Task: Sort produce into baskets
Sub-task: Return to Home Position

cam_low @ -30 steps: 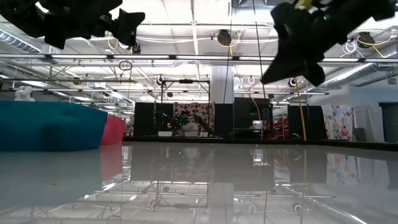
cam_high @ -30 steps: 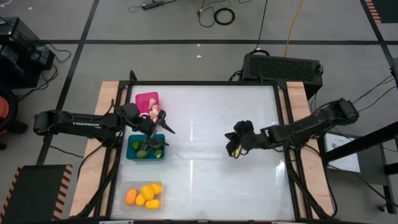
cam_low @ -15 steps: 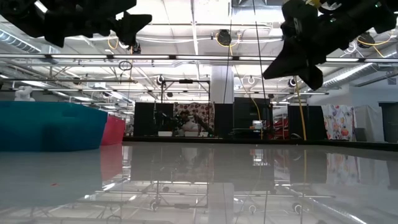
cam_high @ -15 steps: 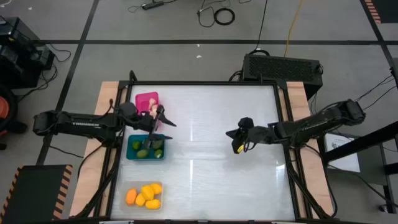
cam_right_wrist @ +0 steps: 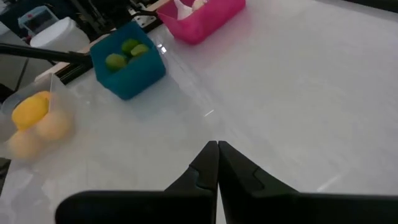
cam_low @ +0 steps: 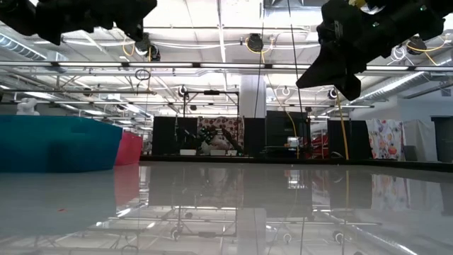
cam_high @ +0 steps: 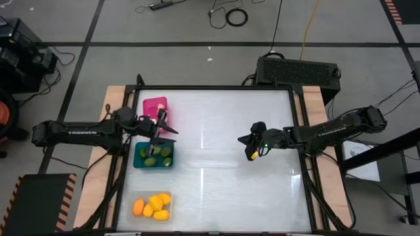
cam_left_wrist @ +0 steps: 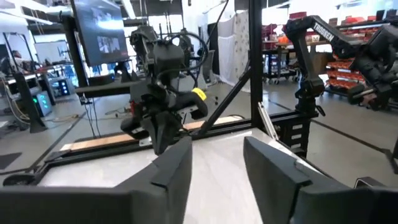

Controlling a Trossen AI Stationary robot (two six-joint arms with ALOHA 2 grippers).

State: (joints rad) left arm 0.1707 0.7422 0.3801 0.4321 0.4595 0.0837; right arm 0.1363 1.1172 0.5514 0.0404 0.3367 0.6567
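Three baskets stand along the table's left side: a pink one [cam_high: 155,107] with whitish bulbs, a teal one [cam_high: 154,155] with dark green ovals, and a clear one [cam_high: 151,206] with yellow-orange fruits. My left gripper [cam_high: 165,126] hovers open and empty between the pink and teal baskets; the left wrist view [cam_left_wrist: 217,144] shows its fingers apart with nothing between them. My right gripper [cam_high: 249,154] is shut and empty above the table's middle right, clear of the surface [cam_right_wrist: 217,144]. The right wrist view shows the pink [cam_right_wrist: 202,15] and teal [cam_right_wrist: 127,59] baskets and the yellow fruits [cam_right_wrist: 31,112].
The white tabletop [cam_high: 216,183] stretches between the baskets and my right gripper. In the low view the teal basket [cam_low: 56,145] and the pink basket [cam_low: 129,149] stand at the left. A black box [cam_high: 298,71] sits beyond the table's far edge.
My left gripper has drawn back from over the teal basket, going up and toward the table's far-left, and now hangs between the pink and teal baskets. The produce in the baskets has stayed put.
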